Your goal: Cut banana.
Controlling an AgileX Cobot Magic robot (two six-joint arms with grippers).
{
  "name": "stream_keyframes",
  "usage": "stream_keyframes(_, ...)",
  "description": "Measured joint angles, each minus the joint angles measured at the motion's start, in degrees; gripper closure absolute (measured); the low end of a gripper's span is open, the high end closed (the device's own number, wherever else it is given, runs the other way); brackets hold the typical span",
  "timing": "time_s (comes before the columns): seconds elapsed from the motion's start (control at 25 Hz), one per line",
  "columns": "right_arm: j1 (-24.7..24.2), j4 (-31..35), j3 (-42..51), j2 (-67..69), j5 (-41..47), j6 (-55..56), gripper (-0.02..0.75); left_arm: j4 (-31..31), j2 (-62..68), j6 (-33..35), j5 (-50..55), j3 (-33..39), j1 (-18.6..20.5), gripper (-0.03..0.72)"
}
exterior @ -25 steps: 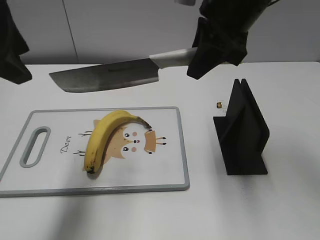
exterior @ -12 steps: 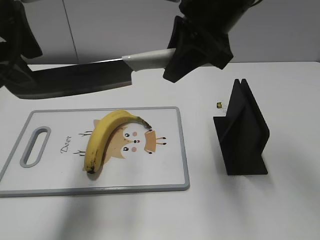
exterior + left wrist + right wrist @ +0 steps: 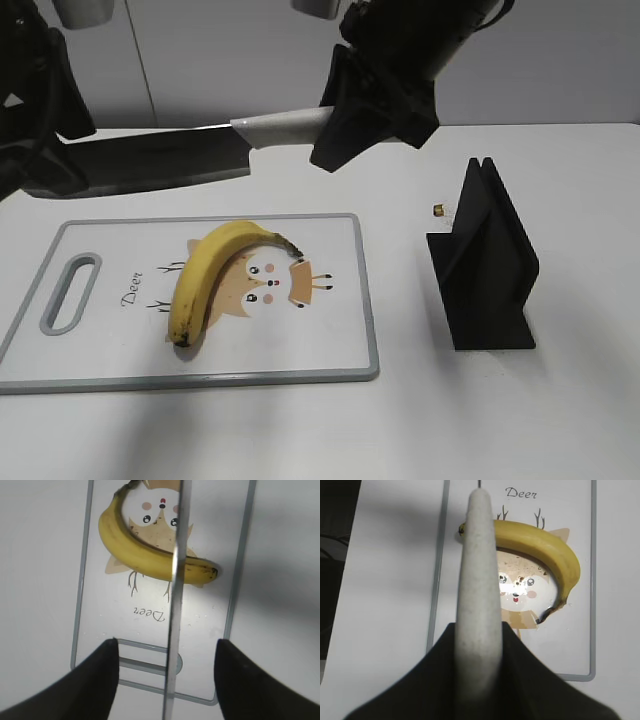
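Note:
The yellow banana lies curved on the white cutting board, dark tip toward the front. My right gripper is shut on the white handle of a knife and holds it level above the board, blade pointing left. In the right wrist view the handle runs out from the gripper over the banana. My left gripper is open, its fingers either side of the blade without touching, above the left end of the board.
A black knife stand stands right of the board. A small brass-coloured object lies on the white table behind it. The board has a grey handle slot at its left end.
My right gripper has carried the knife to the left, level. The blade now lies between the fingers of my left gripper, which has come further into view. The banana has not moved.

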Motion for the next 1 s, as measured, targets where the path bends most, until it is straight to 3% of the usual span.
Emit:
stream_keyframes(0.32,0.0,0.27,0.0,0.0,-0.75,0.39,0.575,1.66,2.65,0.0,0.0,0.0,0.49,0.108)
stream_keyframes(0.48,0.0,0.27,0.0,0.11,-0.81,0.44,0.575,1.53,3.89,-0.11,0.0,0.0,2.35,0.167)
stream_keyframes(0.84,0.0,0.31,0.0,1.07,-0.97,1.31,0.575,-1.32,3.94,-0.16,0.17,0.0,3.4,0.478)
stream_keyframes(1.0,0.0,0.31,0.0,2.21,-1.02,3.49,0.575,-0.82,3.94,-0.02,0.26,0.0,3.4,0.658)
